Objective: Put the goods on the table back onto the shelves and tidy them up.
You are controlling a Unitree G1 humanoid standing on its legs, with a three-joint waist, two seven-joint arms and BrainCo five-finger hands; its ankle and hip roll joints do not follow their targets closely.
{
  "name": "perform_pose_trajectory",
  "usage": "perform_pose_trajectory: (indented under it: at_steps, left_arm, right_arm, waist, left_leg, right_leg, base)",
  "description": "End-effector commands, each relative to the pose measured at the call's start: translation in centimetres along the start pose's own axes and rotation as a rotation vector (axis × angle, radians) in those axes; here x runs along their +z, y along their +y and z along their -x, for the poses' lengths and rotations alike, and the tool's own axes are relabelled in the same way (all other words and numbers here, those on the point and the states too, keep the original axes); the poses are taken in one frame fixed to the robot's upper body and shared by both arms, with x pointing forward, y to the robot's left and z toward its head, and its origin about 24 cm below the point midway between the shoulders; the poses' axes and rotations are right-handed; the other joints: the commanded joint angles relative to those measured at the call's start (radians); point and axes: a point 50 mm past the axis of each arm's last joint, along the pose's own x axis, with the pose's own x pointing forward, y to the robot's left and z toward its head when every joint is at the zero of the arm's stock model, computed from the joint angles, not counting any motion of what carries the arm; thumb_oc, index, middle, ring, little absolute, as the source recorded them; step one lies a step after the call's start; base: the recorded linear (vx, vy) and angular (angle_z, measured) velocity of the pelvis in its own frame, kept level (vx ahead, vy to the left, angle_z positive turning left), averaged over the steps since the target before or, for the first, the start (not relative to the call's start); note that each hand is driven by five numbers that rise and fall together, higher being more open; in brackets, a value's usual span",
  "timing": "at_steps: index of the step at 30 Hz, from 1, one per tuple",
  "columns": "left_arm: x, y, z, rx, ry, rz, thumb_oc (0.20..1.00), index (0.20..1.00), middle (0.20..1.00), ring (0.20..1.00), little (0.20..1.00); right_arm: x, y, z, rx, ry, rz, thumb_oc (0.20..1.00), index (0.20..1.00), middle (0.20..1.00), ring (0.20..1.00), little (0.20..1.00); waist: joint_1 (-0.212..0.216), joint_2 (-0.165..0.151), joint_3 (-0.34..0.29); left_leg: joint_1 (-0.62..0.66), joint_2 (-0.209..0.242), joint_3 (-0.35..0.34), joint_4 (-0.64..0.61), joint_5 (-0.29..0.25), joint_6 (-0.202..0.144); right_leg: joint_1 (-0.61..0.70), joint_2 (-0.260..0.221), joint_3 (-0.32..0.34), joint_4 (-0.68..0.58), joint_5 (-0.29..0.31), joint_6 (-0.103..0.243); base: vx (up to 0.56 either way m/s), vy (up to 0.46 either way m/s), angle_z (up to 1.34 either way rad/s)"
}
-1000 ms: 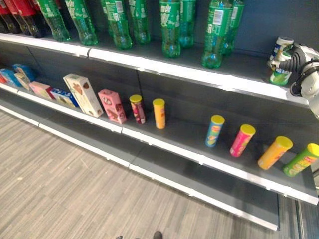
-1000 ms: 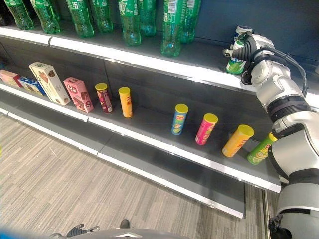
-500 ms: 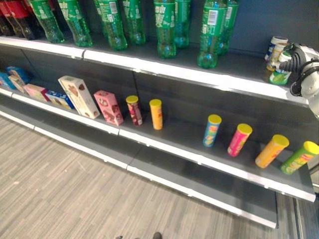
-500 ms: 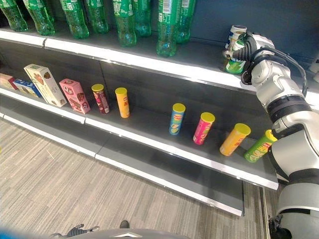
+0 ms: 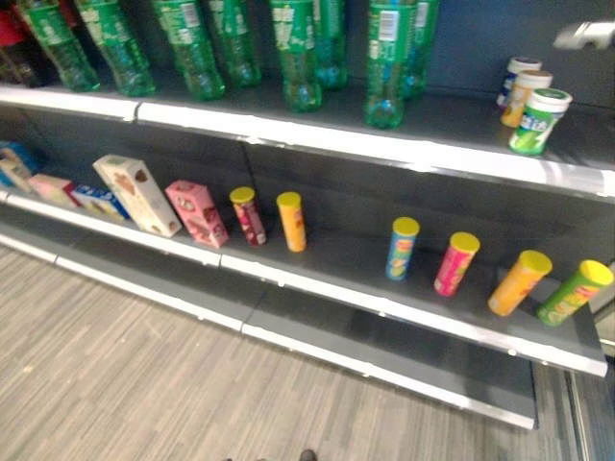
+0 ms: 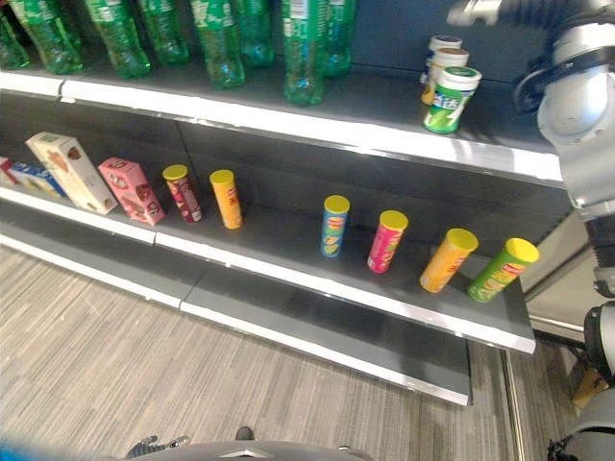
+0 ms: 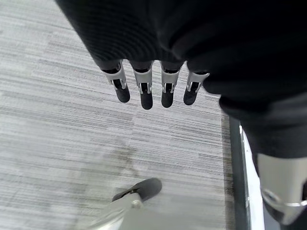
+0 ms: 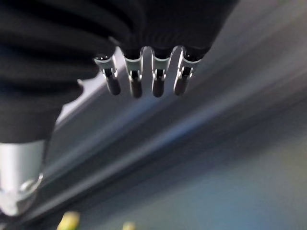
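A green can with a white lid (image 6: 450, 99) stands free on the top shelf (image 6: 384, 144), leaning slightly, in front of two more small cans (image 6: 440, 60). My right hand (image 6: 478, 12) hovers above and to the right of them, apart from the cans; in its wrist view the fingers (image 8: 144, 79) are straight and hold nothing. My left hand (image 7: 144, 91) hangs over the floor with straight, empty fingers.
Green bottles (image 5: 298, 53) line the top shelf to the left. The middle shelf (image 5: 384, 298) carries several snack tubes (image 5: 455, 262), some of them leaning, and boxes (image 5: 136, 195) at the left. A low bottom shelf (image 5: 384, 351) juts out over the grey floor.
My right hand has let go of the green can and risen up and away from it. The camera has shifted, so the whole shelf sits a little differently.
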Motion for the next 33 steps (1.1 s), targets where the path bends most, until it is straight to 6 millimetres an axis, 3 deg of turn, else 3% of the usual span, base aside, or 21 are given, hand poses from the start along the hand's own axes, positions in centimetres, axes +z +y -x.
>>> perform_pose_trajectory:
  at_steps: [1, 5, 12, 17, 20, 23, 24, 26, 30, 31, 33]
  left_arm:
    - [1.3, 1.2, -0.4, 0.052, -0.007, -0.052, 1.0, 1.0, 1.0, 1.0, 1.0]
    - [1.0, 1.0, -0.4, 0.039, 0.001, -0.05, 1.0, 1.0, 1.0, 1.0, 1.0]
    - [1.8, 2.2, -0.5, 0.039, -0.047, -0.042, 1.0, 1.0, 1.0, 1.0, 1.0]
    - [4.3, 3.3, -0.5, 0.052, -0.138, -0.048, 1.0, 1.0, 1.0, 1.0, 1.0]
    - [6.1, 4.2, -0.5, 0.07, -0.194, -0.041, 1.0, 1.0, 1.0, 1.0, 1.0]
    - [6.7, 4.7, -0.4, 0.078, -0.22, -0.066, 1.0, 1.0, 1.0, 1.0, 1.0]
    - [6.9, 4.7, -0.3, 0.08, -0.229, -0.071, 1.0, 1.0, 1.0, 1.0, 1.0]
    - [7.0, 4.9, -0.2, 0.082, -0.246, -0.053, 1.0, 1.0, 1.0, 1.0, 1.0]
    - [6.7, 5.4, -0.1, 0.091, -0.241, -0.037, 1.0, 1.0, 1.0, 1.0, 1.0]
    - [6.4, 5.6, -0.2, 0.096, -0.231, -0.024, 1.0, 1.0, 1.0, 1.0, 1.0]
    - [5.8, 6.1, -0.1, 0.106, -0.221, -0.01, 1.0, 1.0, 1.0, 1.0, 1.0]
  right_arm:
    - [-0.4, -1.9, -0.1, -0.125, 0.0, 0.028, 1.0, 1.0, 1.0, 1.0, 1.0]
    - [-1.5, -2.5, 3.3, -0.147, 0.054, -0.118, 1.0, 1.0, 1.0, 1.0, 1.0]
    - [-3.2, 0.3, 11.3, 0.041, 0.244, -0.383, 1.0, 1.0, 1.0, 1.0, 1.0]
    - [-3.9, 3.8, 18.1, 0.237, 0.466, -0.469, 1.0, 1.0, 1.0, 1.0, 1.0]
    - [-4.3, 4.7, 20.2, 0.273, 0.546, -0.459, 1.0, 1.0, 1.0, 1.0, 1.0]
    - [-4.4, 4.1, 20.3, 0.245, 0.554, -0.437, 1.0, 1.0, 1.0, 1.0, 1.0]
    - [-4.9, 3.4, 19.6, 0.217, 0.536, -0.39, 1.0, 1.0, 1.0, 1.0, 1.0]
    - [-5.8, 1.0, 17.6, 0.138, 0.484, -0.289, 1.0, 1.0, 1.0, 1.0, 1.0]
    - [-6.3, -0.5, 17.1, 0.112, 0.472, -0.216, 1.0, 1.0, 1.0, 1.0, 1.0]
    - [-6.7, -1.9, 16.5, 0.085, 0.456, -0.163, 1.0, 1.0, 1.0, 1.0, 1.0]
    - [-7.0, -3.5, 15.5, 0.061, 0.427, -0.093, 1.0, 1.0, 1.0, 1.0, 1.0]
  waist:
    - [0.007, -0.055, 0.0]
    - [-0.015, -0.058, 0.002]
    - [-0.061, -0.061, 0.02]
    - [-0.115, -0.058, 0.064]
    - [-0.146, -0.058, 0.105]
    - [-0.157, -0.063, 0.104]
    - [-0.148, -0.058, 0.099]
    - [-0.112, -0.069, 0.066]
    - [-0.096, -0.08, 0.043]
    - [-0.091, -0.1, 0.033]
    - [-0.075, -0.115, 0.02]
  left_leg:
    - [0.094, 0.048, 0.038, 0.024, -0.162, -0.053]
    - [0.092, 0.036, 0.047, 0.024, -0.175, -0.039]
    - [0.094, 0.004, 0.102, 0.023, -0.195, -0.005]
    - [0.102, -0.018, 0.16, 0.014, -0.203, 0.026]
    - [0.111, -0.006, 0.196, 0.012, -0.204, 0.033]
    - [0.122, 0.013, 0.243, 0.012, -0.197, 0.028]
    - [0.124, 0.036, 0.264, 0.018, -0.199, 0.023]
    - [0.082, 0.092, 0.322, 0.045, -0.178, -0.004]
    - [0.071, 0.127, 0.323, 0.056, -0.179, -0.033]
    - [0.057, 0.149, 0.341, 0.073, -0.151, -0.051]
    - [0.066, 0.19, 0.361, 0.091, -0.138, -0.084]
  right_leg:
    - [-0.022, -0.068, 0.025, 0.044, -0.057, 0.069]
    - [-0.04, -0.075, 0.049, 0.045, -0.046, 0.079]
    - [-0.112, -0.099, 0.132, 0.07, -0.011, 0.106]
    - [-0.214, -0.111, 0.21, 0.176, 0.009, 0.127]
    - [-0.279, -0.093, 0.227, 0.281, 0.001, 0.129]
    - [-0.278, -0.115, 0.204, 0.271, 0.023, 0.133]
    - [-0.259, -0.16, 0.168, 0.254, 0.037, 0.125]
    - [-0.217, -0.289, 0.057, 0.223, 0.142, 0.131]
    - [-0.185, -0.298, 0.047, 0.198, 0.162, 0.144]
    - [-0.175, -0.285, 0.049, 0.166, 0.171, 0.144]
    - [-0.154, -0.246, 0.033, 0.124, 0.122, 0.144]
  base:
    - [0.01, 0.072, -0.03]
    - [0.01, 0.084, -0.22]
    - [-0.01, 0.127, -0.29]
    - [-0.06, 0.161, -0.45]
    - [-0.09, 0.063, -0.74]
    - [-0.04, -0.063, -0.82]
    - [-0.07, -0.269, -0.93]
    - [-0.1, -0.469, -1.04]
    - [0.01, -0.339, -0.48]
    - [-0.03, -0.447, -0.43]
    - [-0.01, -0.515, -0.36]
